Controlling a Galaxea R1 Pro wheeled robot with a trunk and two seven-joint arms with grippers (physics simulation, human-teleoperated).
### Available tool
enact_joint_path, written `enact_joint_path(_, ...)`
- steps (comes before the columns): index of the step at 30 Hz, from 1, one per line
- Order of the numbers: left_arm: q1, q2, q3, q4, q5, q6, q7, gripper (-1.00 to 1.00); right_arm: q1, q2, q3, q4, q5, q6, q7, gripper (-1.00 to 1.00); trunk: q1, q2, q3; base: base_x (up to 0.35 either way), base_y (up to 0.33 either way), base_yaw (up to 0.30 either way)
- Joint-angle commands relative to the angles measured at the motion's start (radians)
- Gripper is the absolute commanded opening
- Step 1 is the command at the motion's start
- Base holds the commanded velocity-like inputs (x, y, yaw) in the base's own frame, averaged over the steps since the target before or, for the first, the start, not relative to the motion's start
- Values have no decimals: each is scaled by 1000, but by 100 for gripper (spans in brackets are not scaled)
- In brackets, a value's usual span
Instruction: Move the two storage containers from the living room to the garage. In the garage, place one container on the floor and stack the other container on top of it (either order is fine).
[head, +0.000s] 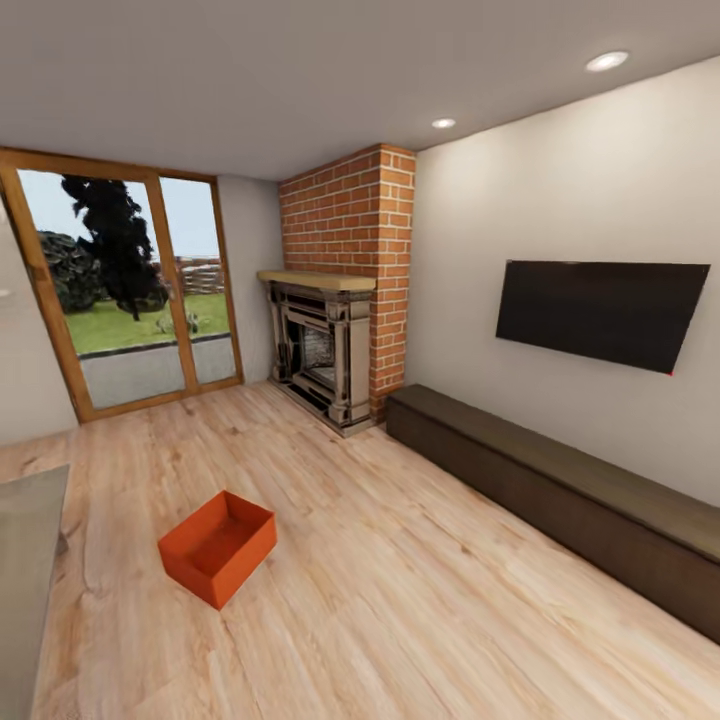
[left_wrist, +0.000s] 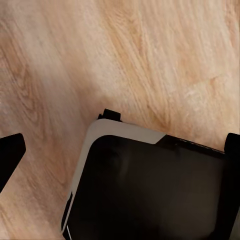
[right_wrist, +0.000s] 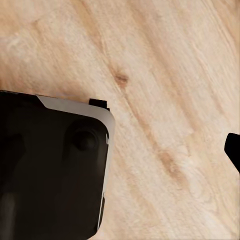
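Wood-plank floor, orange-red container – open-topped, lying diagonally toward the fireplace – grippers' grasp unclear

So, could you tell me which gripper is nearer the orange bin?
Left, probably: the bin lies ahead, left of centre. Left gripper and right gripper hang over wood floor, well short of it.

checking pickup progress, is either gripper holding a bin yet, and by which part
Nothing is held: the open orange-red rectangular bin sits alone on the light wood-plank floor.
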Motion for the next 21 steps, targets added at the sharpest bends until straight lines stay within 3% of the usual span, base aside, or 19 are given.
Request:
enact_joint_path(1, 0, 0, 7, 1, 2, -2, -2, 100, -1, 0, 6, 3, 4, -5, -5, 100, 1, -1, 0, 323, -13, 282)
enact_joint_path(7, 0, 0, 7, 1, 2, -2, -2, 100, -1, 0, 6, 3, 4, -5, -4, 100, 1, -1, -2, 323, -65, 235)
enact_joint_path(21, 0, 0, 7, 1, 2, -2, -2, 100, -1, 1, 4, 3, 0, -6, -8, 100, 1, -1, -2, 308, -120, 16)
